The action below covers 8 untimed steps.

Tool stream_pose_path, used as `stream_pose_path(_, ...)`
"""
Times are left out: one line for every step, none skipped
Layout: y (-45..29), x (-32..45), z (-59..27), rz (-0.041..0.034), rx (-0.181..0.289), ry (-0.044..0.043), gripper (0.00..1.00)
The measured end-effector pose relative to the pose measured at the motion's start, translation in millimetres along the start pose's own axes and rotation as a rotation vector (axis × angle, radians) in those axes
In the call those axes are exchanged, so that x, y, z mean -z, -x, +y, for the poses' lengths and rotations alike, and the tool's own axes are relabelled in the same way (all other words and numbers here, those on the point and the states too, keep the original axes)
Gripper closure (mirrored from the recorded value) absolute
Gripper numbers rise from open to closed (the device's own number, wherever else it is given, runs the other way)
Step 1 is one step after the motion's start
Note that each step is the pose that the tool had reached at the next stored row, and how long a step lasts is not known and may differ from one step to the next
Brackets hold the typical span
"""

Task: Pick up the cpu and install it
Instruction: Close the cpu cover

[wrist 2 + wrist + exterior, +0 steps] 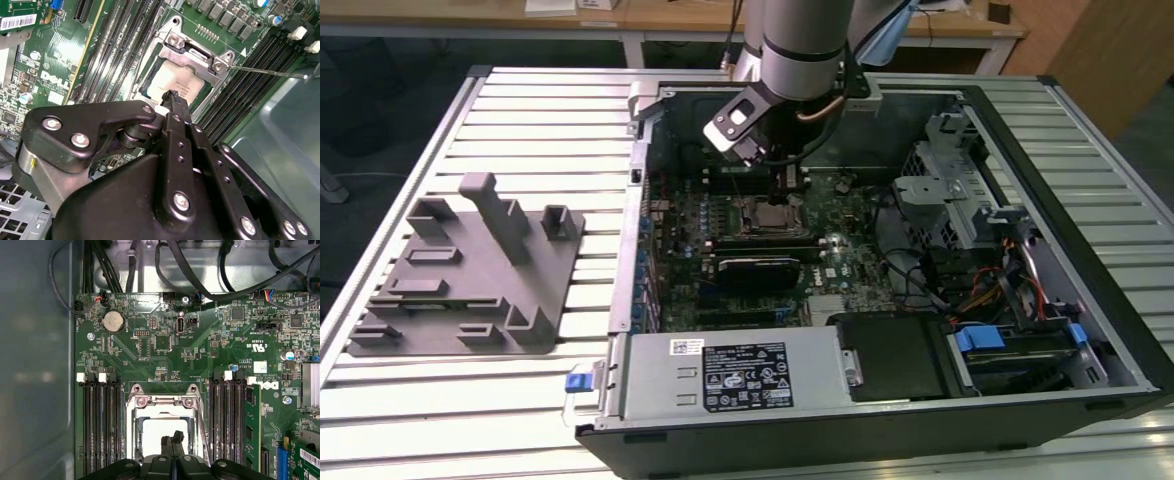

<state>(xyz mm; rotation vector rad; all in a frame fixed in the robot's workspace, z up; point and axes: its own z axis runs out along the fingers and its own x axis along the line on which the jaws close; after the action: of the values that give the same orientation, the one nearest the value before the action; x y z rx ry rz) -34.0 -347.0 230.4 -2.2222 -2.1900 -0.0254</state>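
Observation:
The cpu (186, 82) lies flat inside the black socket with its metal frame (196, 56) on the green motherboard; in the first wrist view the cpu (159, 429) shows as a bright square. My gripper (171, 95) hangs directly over it, fingers shut together, with nothing visible between them. I cannot tell whether the tips touch the chip's top. The thin socket lever (265, 73) stands out to one side. In the exterior view my gripper (785, 186) reaches down into the open computer case above the socket (771, 214).
Memory slots (100, 425) flank the socket on both sides. A grey plastic tray (467, 270) with upright posts sits on the slatted table at the exterior view's left. Inside the case are a power supply (734, 370), drive cage (961, 190) and loose cables (921, 270).

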Motion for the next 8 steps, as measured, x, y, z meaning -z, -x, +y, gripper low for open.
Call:
stream_pose_path(0.1,0.0,0.0,0.0000,0.000,0.0000,0.89)
stream_pose_path(0.1,0.0,-0.1,-0.0001,0.000,0.0000,0.89)
stream_pose_path(0.1,0.0,-0.1,-0.0001,0.001,0.0000,0.89)
stream_pose_path(0.1,0.0,-0.1,-0.0001,0.004,-0.0001,0.89)
stream_pose_path(0.1,0.0,-0.1,-0.0001,0.011,-0.0004,0.89)
stream_pose_path(0.1,0.0,-0.1,-0.0002,0.022,-0.0006,0.89)
stream_pose_path(0.1,0.0,-0.1,-0.0002,0.036,-0.0010,0.89)
stream_pose_path(0.1,0.0,-0.1,-0.0003,0.051,-0.0014,0.89)
